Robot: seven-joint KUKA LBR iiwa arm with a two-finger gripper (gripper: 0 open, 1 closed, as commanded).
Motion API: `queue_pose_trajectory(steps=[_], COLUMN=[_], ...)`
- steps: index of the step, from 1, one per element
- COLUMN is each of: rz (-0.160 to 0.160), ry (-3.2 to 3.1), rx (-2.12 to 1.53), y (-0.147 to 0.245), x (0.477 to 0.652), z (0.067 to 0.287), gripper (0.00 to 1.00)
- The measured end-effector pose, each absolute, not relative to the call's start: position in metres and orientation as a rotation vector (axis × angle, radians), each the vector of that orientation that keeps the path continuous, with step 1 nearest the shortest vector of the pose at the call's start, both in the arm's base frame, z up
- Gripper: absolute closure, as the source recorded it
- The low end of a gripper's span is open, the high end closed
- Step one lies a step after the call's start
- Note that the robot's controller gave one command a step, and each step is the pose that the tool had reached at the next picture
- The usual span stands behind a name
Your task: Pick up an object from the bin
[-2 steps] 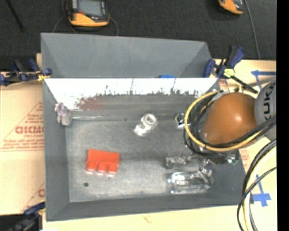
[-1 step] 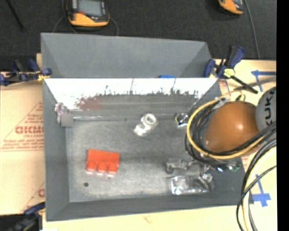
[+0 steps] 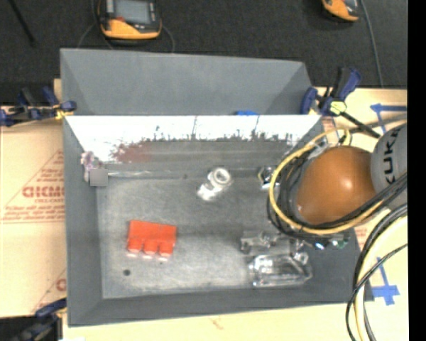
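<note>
Pincer (image 3: 273, 247) low in lower-right corner of bin (image 3: 177, 84), just above clear plastic obj (image 3: 280, 270), open/shut can't tell, w/ red block (image 3: 151, 239) well apart at left, silver cylinder (image 3: 214, 183) nr back.

Lettering on the robot arm

The grey link of the robot arm (image 3: 392, 155), at the right just above the orange cover, bears large light block capitals running along its casing. They read "KU"; the rest of the word runs out of view.
</note>
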State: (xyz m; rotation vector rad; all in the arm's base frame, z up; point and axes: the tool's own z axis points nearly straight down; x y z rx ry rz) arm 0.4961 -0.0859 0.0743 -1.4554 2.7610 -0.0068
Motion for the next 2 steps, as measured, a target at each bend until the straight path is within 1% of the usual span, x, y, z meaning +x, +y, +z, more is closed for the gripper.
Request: queue_pose_trajectory(steps=[1,2], rz=[-0.015,-0.008], ry=[2.768,2.778], rx=[-1.456,-1.450], y=[-0.091,-0.087], x=[0.495,0.505], z=[0.075,0.237], gripper=[1.00,1.00])
